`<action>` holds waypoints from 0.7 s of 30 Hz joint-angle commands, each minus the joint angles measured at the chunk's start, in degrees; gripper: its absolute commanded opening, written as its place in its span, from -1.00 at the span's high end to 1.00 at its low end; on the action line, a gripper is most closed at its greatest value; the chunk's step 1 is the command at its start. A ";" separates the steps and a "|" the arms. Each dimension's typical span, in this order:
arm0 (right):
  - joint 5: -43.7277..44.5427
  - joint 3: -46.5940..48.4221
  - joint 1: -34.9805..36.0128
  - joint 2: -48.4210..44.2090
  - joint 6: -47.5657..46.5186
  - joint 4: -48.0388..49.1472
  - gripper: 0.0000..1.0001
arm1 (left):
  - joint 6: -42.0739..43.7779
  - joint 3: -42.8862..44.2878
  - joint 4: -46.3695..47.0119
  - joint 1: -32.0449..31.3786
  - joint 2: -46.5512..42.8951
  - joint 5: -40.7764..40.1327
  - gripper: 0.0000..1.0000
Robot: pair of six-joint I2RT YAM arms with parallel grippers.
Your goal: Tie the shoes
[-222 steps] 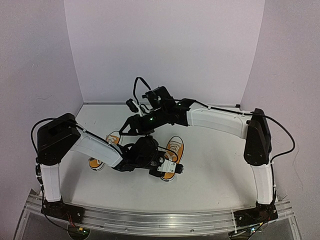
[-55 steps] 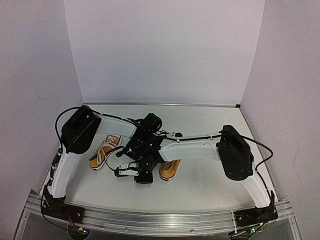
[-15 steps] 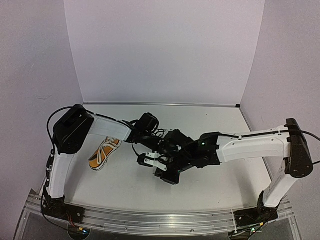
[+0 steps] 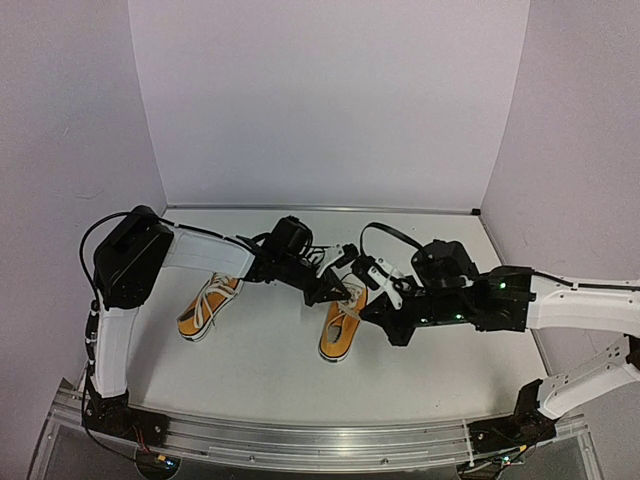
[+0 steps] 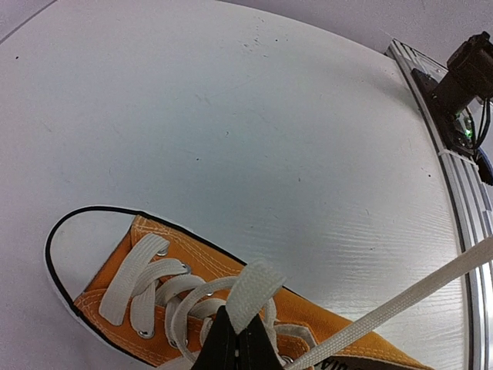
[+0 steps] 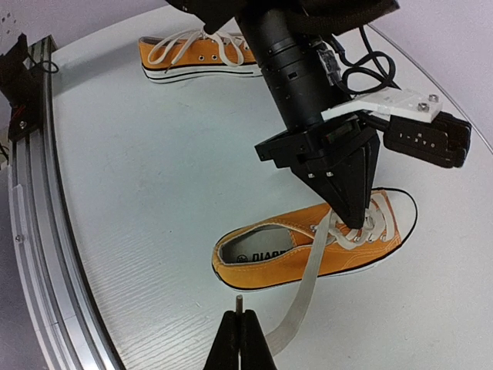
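White, faintly grained tabletop (image 4: 250, 370) is carrying both shoes: the middle shoe (image 4: 338, 340) is lying between the arms, and the left shoe (image 4: 205, 305) is sitting well apart, its laces loose. The left gripper (image 5: 235, 348) is pinching shut on a flat woven loop (image 5: 253, 289) just above the metal eyelets, seemingly anchoring it. The right gripper (image 6: 242, 343) is clamping the free strand (image 6: 304, 285), holding it out sideways and taut, probably for cinching a knot. The orange canvas is looking soft, the white toe cap (image 5: 77, 239) smooth and stiff.
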 commanded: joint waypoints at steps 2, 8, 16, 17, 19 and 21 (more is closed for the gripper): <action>3.99 -4.08 -0.10 -2.62 12.06 1.86 1.00 | -1.70 -1.33 2.63 0.18 -4.24 -2.56 1.00; 11.09 -9.64 -0.19 -10.95 22.74 1.23 1.00 | -2.25 -3.43 4.21 0.16 -6.04 -3.88 1.00; 14.83 -9.69 -0.38 -6.41 30.80 -2.67 1.00 | -4.23 -7.69 9.73 0.14 -8.62 -3.87 1.00; 15.48 -9.51 -0.58 -5.08 31.66 -3.56 1.00 | -4.34 -8.16 10.21 0.16 -8.91 -3.85 1.00; 16.39 -9.17 -1.62 -2.81 33.59 -5.15 1.00 | -4.46 -9.32 11.34 0.13 -9.54 -3.57 1.00; 16.66 -9.44 -3.06 -0.99 35.18 -6.34 1.00 | -4.63 -10.38 12.66 0.18 -9.98 -3.25 1.00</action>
